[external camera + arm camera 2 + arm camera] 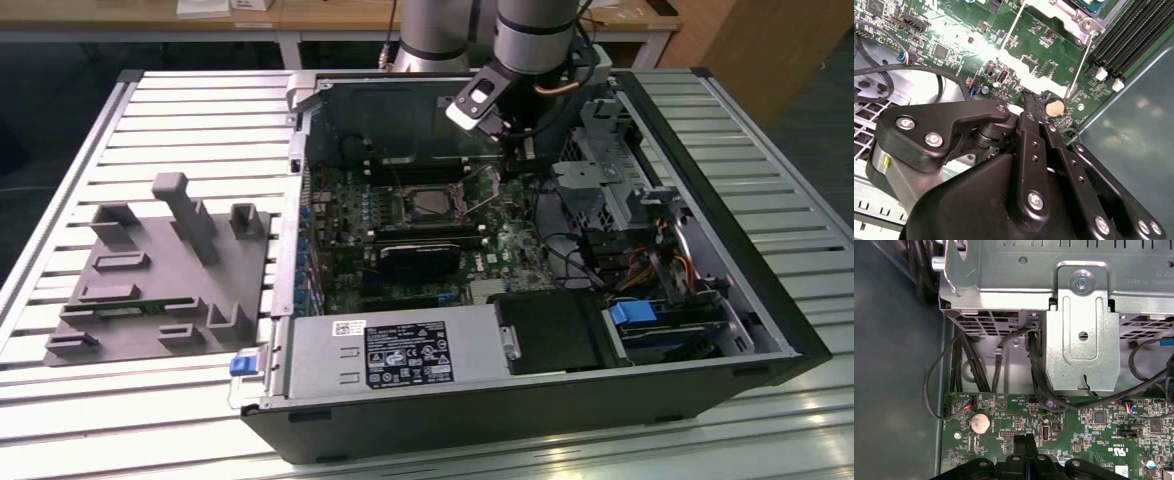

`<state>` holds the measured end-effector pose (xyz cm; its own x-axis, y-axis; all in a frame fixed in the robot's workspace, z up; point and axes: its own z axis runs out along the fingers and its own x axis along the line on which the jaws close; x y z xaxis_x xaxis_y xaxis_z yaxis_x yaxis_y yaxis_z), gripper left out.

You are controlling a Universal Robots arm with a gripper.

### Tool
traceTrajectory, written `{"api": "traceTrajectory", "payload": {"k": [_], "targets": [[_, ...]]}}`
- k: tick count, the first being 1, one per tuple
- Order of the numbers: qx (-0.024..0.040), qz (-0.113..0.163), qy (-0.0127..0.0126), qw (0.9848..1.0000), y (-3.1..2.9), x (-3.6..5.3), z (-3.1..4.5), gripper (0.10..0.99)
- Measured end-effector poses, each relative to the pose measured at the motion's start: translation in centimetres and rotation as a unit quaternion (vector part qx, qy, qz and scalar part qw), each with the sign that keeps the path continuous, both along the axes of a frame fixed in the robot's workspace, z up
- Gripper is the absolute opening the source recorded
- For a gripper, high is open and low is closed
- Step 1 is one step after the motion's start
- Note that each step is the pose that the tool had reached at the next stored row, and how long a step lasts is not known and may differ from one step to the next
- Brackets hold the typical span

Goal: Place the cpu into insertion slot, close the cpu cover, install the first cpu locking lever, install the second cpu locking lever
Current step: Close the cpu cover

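Note:
In the exterior view the insertion slot (pixel 430 203) lies in the middle of the motherboard, with a grey square in its centre that looks like the cpu. My gripper (pixel 518 150) hangs over the board just off the slot's corner, toward the exterior view's right. Its fingers are shut together with nothing between them in both wrist views, the tips (pixel 1029 98) (pixel 1025 441) just above the green board. The silvery cpu cover (pixel 1069 16) shows in the second wrist view. Its two thin side arms run toward the gripper.
A coin cell battery (pixel 980 422) sits beside the fingertips. A metal drive cage (pixel 1079 315) with black cables stands to the gripper's right in the exterior view. Memory slots (pixel 1134 35) flank the socket, and a black heatsink (pixel 420 258) lies nearer the front. A grey fixture block (pixel 160 270) sits outside the case.

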<state>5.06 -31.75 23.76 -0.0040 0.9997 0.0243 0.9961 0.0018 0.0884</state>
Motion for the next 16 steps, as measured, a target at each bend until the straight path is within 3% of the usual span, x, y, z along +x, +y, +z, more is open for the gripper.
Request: {"api": "traceTrajectory", "payload": {"k": [10, 13, 16], "targets": [[-0.0006, 0.000, 0.0003, 1.0000, 0.00, -0.01, -0.11, 0.106], [-0.0005, 0.000, 0.0054, 1.0000, 0.00, -0.01, -0.18, 0.106], [-0.0007, 0.000, 0.0059, 1.0000, 0.00, -0.07, -0.23, 0.106]]}}
